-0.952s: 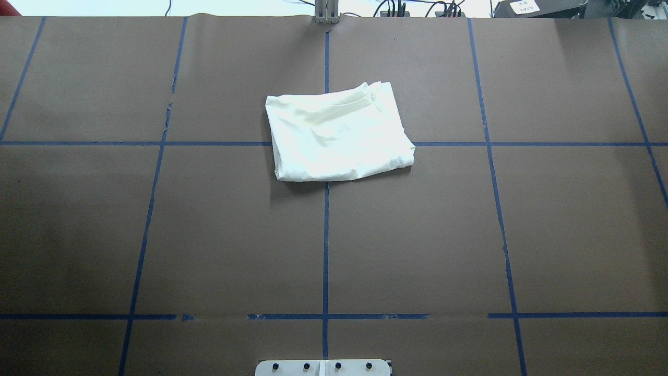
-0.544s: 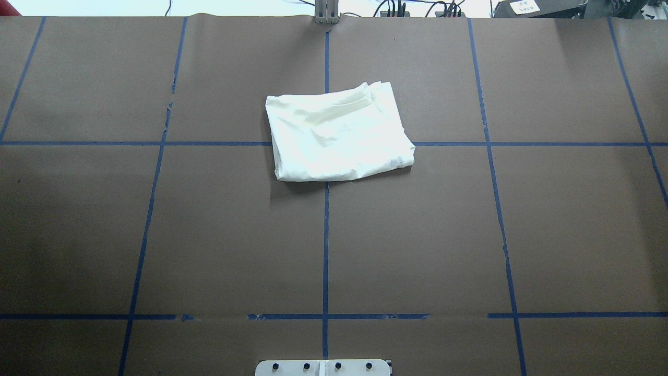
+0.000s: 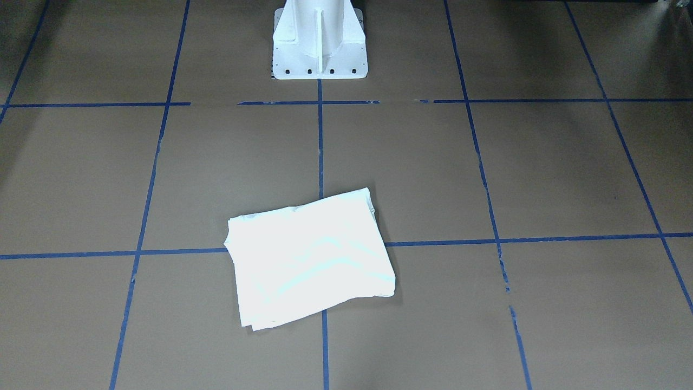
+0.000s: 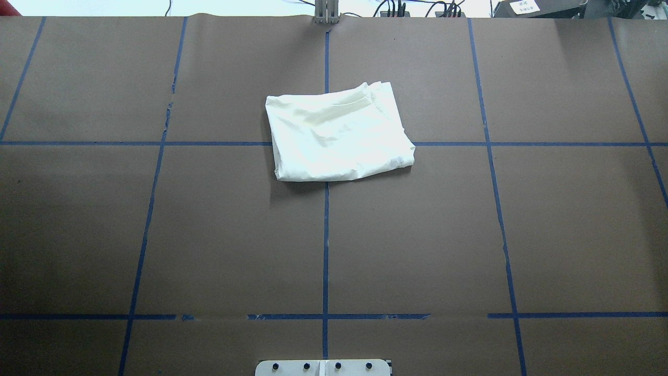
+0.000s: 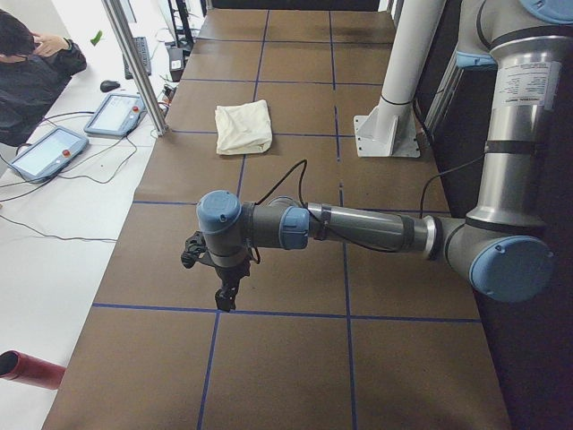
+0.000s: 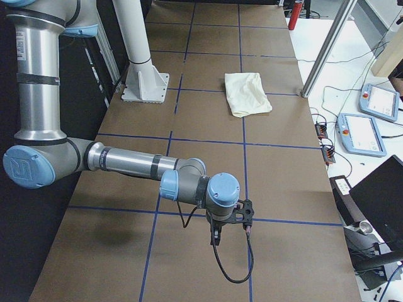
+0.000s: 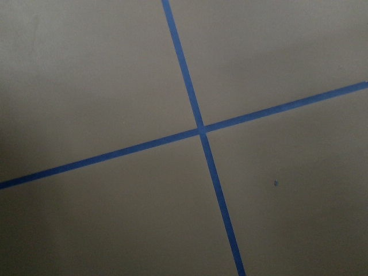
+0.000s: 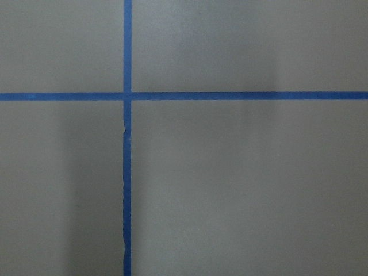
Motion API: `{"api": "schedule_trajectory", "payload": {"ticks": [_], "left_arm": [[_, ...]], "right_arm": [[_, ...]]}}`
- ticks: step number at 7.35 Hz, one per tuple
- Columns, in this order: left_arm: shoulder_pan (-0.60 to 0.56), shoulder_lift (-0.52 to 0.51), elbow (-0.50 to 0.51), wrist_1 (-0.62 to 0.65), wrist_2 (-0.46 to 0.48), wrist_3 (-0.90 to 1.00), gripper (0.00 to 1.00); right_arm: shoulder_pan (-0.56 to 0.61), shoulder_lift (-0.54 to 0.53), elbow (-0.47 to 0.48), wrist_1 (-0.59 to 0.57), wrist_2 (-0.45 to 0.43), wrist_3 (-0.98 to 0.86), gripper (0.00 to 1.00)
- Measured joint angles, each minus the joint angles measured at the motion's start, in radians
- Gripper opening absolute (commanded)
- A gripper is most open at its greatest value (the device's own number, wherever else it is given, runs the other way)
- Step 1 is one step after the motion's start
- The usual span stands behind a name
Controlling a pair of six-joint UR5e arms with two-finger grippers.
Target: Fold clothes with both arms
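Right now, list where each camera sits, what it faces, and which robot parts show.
Front-facing: across the table, looking down at the folded shirt; only the white pedestal shows.
Overhead: behind the robot, looking forward and down; only its base plate shows.
Exterior left: table's end, looking along it; left arm, left end effector.
Exterior right: opposite end; right arm, right end effector.
Left wrist: down at crossing blue tape; no body.
Right wrist: likewise.
Shared: all four fixed views show the shirt.

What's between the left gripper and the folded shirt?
Nothing but bare brown table cover crossed by blue tape lines, as the exterior left view shows, from the left gripper to the shirt.
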Motion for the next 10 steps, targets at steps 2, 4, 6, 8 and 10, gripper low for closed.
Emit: {"api": "schedule_trajectory", "payload": {"ticks": [2, 4, 6, 8, 10], "left_arm": [[0.0, 0.004, -0.005, 0.0, 0.001, -0.001, 1.0], [0.0, 0.005, -0.009, 0.001, 0.003, -0.01, 1.0], [0.0, 0.005, -0.021, 0.001, 0.004, -0.07, 1.0], [0.0, 0.005, -0.025, 0.001, 0.001, -0.101, 1.0], [0.0, 0.007, -0.027, 0.001, -0.004, -0.156, 1.0]], "right_arm": [[-0.085, -0.002, 0.048, 0.113, 0.001, 0.196, 1.0], [-0.141, -0.005, 0.064, 0.21, 0.005, 0.317, 1.0], [-0.15, -0.007, 0.069, 0.227, 0.014, 0.338, 1.0], [-0.151, -0.008, 0.069, 0.23, 0.017, 0.34, 1.0], [-0.151, -0.01, 0.07, 0.23, 0.019, 0.34, 1.0]]}}
